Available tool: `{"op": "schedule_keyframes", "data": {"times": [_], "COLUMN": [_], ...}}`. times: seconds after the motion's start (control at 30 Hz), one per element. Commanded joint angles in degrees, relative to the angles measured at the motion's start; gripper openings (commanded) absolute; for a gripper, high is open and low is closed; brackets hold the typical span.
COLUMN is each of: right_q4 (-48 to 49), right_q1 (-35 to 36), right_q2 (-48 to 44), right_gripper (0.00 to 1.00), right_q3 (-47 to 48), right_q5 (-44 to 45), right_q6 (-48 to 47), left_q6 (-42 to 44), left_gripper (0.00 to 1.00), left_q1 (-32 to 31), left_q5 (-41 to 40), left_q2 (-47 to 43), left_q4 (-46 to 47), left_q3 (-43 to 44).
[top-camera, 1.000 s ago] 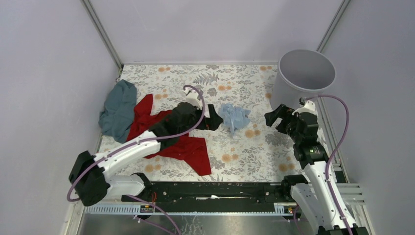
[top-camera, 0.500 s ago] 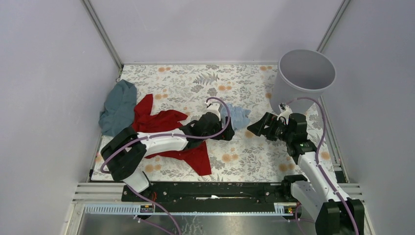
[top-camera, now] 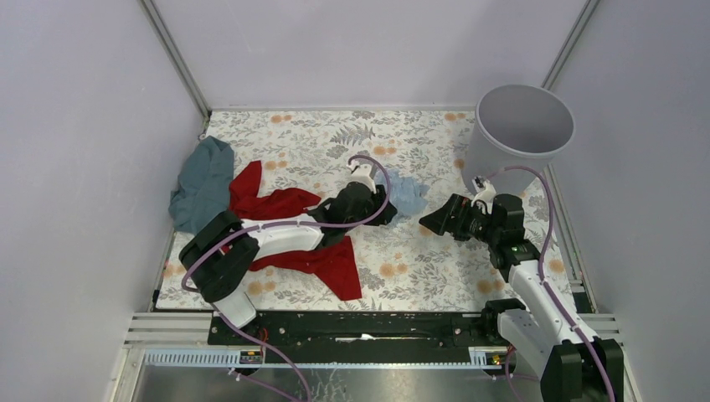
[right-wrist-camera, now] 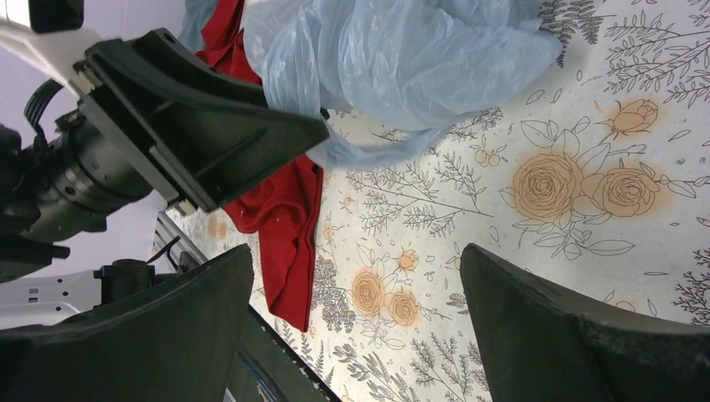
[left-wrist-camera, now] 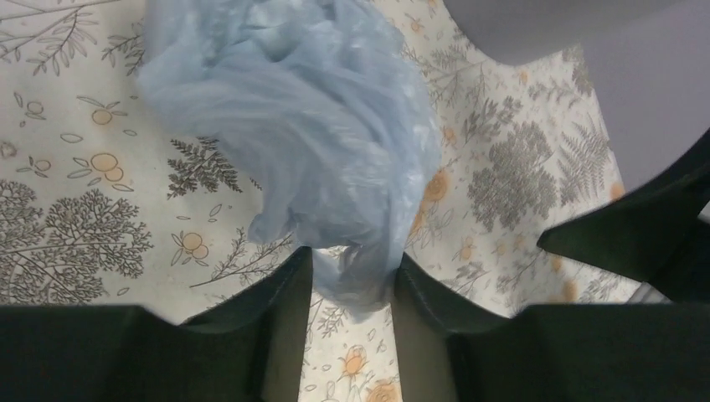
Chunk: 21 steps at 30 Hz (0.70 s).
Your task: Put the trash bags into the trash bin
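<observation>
- The trash bag [left-wrist-camera: 310,126] is lying crumpled on the flowered surface [top-camera: 419,268], between the two arms and well apart from the bin [top-camera: 490,163], which is standing at the far right corner.
- The left fingers [left-wrist-camera: 276,310] are closing around a narrow fold at the bag's near edge, with film filling the gap between them.
- The right fingers [right-wrist-camera: 553,335] are standing wide with nothing between them, facing the bag from its other side.
- The film is looking thin, glossy and very light, so it is likely going to slip, stretch and billow rather than keep any shape.
- A bunched, gathered fold is probably giving a surer hold than a single smooth layer.
- A second hold on the bag's far side would be helping to keep it from trailing or catching on the rim.
- The red cloth [top-camera: 331,260] is lying just beside the left arm, so it is worth making sure that only the film is caught.
</observation>
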Motion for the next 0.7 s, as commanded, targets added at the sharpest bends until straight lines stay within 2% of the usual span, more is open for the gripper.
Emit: {"op": "schedule_keyframes", "data": {"times": [0.0,0.23,0.4,0.5,0.67], "right_q4": [3.2,5.5,7.4,6.5,0.0], "right_q1": [0.8,3.0,7.7,9.1,9.6], "right_q2": [1.6,7.6,13.1,14.8,16.6], "right_gripper": [1.00,0.99,0.89,0.85,0.84], "right_q3": [-0.4,1.5,3.8,5.9,11.8], "right_q5": [-1.9,-1.8,-0.2,1.6,7.3], "right_q6": [-0.1,-0.9,-0.3,-0.4,-4.7], "left_q6": [-2.6,-2.4,-2.3,-3.1,-2.5], "left_gripper": [0.32,0.12,0.01,0.00,0.00], "left_q1": [3.8,4.5,4.5,4.5,4.5], "left_q5": [4.7,10.1,13.4,12.7,12.4], "left_q2": [0.7,-7.0,-12.2,-13.6,-17.0], "left_q4": [5.8,7.2,13.0,14.6,18.6], "left_q3": [1.3,-10.2,-23.0,-27.7,-31.6]}}
